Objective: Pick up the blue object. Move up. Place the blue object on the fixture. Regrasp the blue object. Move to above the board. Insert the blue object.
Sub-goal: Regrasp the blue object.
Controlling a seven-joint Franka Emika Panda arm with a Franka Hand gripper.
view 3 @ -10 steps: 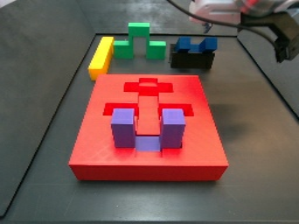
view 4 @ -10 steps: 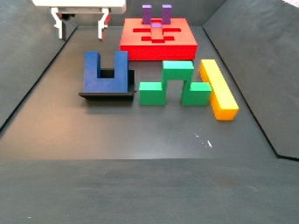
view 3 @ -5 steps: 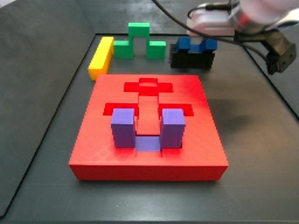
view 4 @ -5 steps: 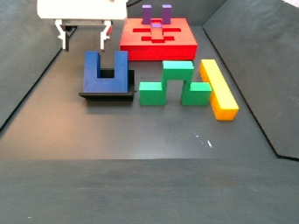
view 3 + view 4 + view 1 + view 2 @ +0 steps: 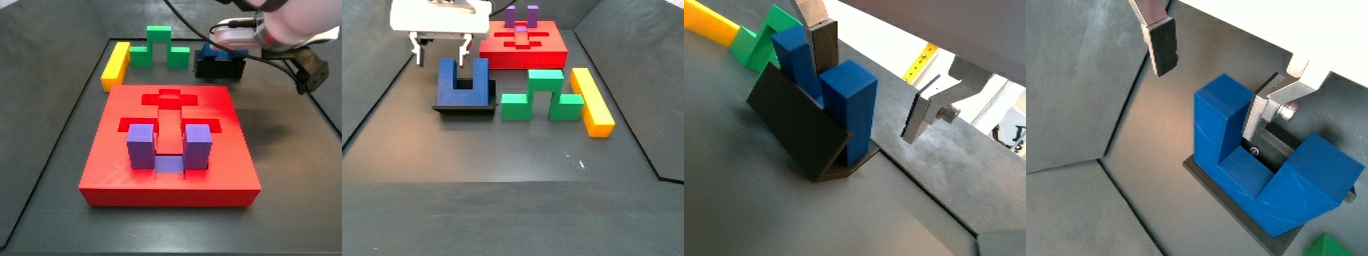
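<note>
The fingers [image 5: 413, 47] are spread apart with nothing between them; in a side view the gripper [image 5: 438, 44] hangs above the blue object's [image 5: 462, 82] open end, on the side towards the board [image 5: 523, 47]. In both wrist views one silver plate [image 5: 1161, 44] stands clear to one side of a prong while the other [image 5: 1271, 112] sits close against the block, so the jaws straddle one prong loosely rather than clamp it. I judge this to be the regrasp step: the block has been set down and the gripper is lining up for a fresh hold.

The blue object rests against the fixture [image 5: 798, 130], propped on the sloping black face, its lower end caught by the bracket's lip. That support keeps it tilted and steady, which probably lets the gripper take it at an angle suited to insertion. Its two prongs [image 5: 848, 95] run up along the slope; in the side view its long axis runs away from the board towards the near edge of the floor, the open end of the U facing the board.

Just beside the fixture stands the green stepped block [image 5: 543, 95], then the yellow bar [image 5: 591, 100]. The board, with the purple U-shaped block [image 5: 163, 148] already seated in it, lies well apart.
</note>
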